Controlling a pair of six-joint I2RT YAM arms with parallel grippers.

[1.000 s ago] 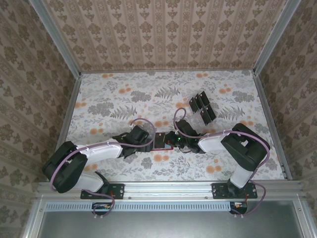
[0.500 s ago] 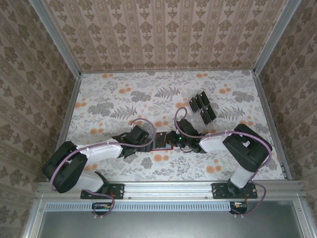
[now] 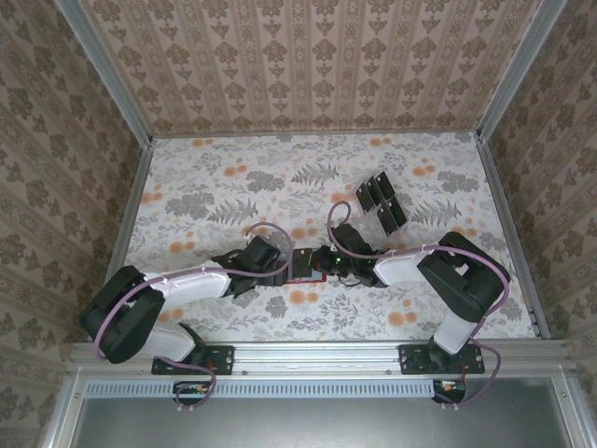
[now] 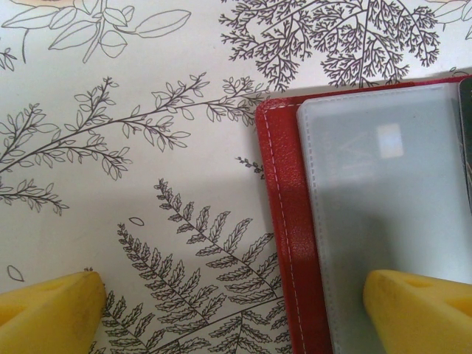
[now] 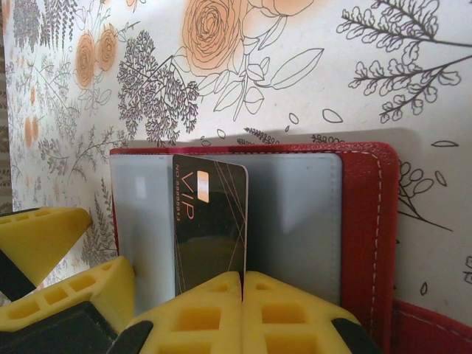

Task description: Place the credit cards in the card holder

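Observation:
The card holder (image 3: 302,268) lies open on the floral table between my two grippers, red rim (image 4: 284,221) around a greyish-blue inner face (image 5: 295,214). My left gripper (image 4: 236,317) is open and straddles the holder's left edge, with one yellow fingertip (image 4: 420,306) over the inner face and the other on the cloth. My right gripper (image 5: 243,284) is shut on a black credit card (image 5: 210,221) marked VIP, held nearly flat over the inner face. Several more black credit cards (image 3: 381,203) lie grouped at the back right.
Patterned walls and metal rails (image 3: 132,201) box the table in on three sides. Open floral cloth (image 3: 233,177) stretches behind and to the left of the holder. A yellow finger (image 5: 37,236) of the left gripper sits close by the held card.
The right gripper has edged slightly left over the holder with the card in it. The left arm has stayed put.

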